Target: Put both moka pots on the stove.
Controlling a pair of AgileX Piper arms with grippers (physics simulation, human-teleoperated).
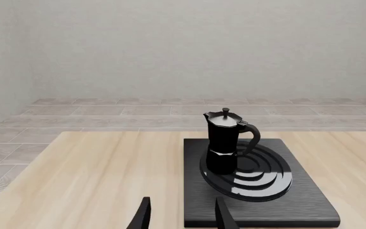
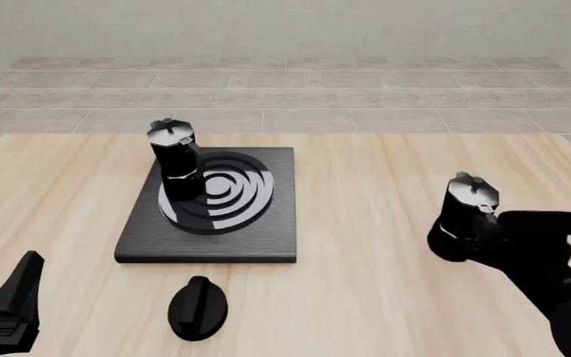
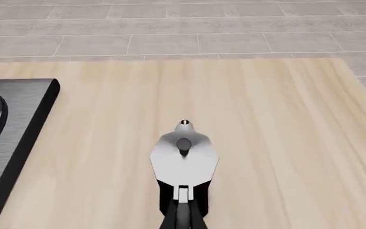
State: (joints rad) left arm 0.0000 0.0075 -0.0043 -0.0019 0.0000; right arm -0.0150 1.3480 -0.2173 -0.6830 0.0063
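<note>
One moka pot (image 2: 178, 158) stands on the stove (image 2: 265, 238) at centre left; the right gripper (image 2: 484, 236) fingers clasp the other moka pot (image 2: 467, 212) at right, while the left gripper (image 2: 13, 297) fingers are parted.

A light wooden table (image 2: 385, 171) with a pale, streaked grain fills the near part of the scene. Beyond the table's far edge lies a floor (image 2: 285, 97) of large grey-beige stone tiles set in staggered rows with thin pale joints. Behind the floor, farther from the table, rises a plain off-white wall (image 1: 189, 47) with a faint rough texture. The light is soft and even.
</note>
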